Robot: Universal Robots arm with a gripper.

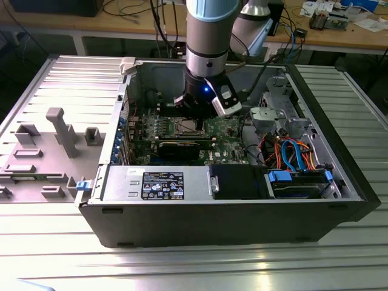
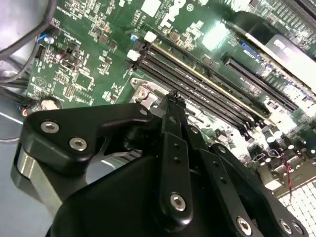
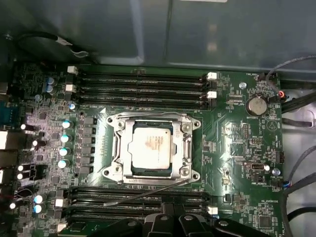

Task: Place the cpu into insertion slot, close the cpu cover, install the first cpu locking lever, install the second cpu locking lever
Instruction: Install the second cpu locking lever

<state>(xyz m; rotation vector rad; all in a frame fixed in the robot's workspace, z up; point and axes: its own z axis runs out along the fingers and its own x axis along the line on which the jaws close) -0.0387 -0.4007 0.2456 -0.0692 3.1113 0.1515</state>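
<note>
The cpu (image 3: 150,148), a silver-grey square, lies in the insertion slot (image 3: 112,170) on the green board. The cpu cover (image 3: 186,148) lies flat over it, framing the chip. A thin wire locking lever (image 3: 148,192) slants loose across the memory slots beside the socket. My gripper (image 3: 170,218) hovers just past that lever. In the second wrist view my gripper (image 2: 173,97) has its black fingers (image 2: 174,148) pressed together with nothing between them, close above a silver socket corner (image 2: 143,92). In the exterior view my gripper (image 1: 195,115) hangs over the insertion slot (image 1: 188,127) inside the case.
Long black memory slots (image 3: 140,84) flank the socket on two sides. A black graphics card (image 1: 182,147) lies across the board. A drive cage (image 1: 276,112) and orange and blue cables (image 1: 291,151) fill the exterior view's right. The case walls (image 1: 212,221) enclose the work area.
</note>
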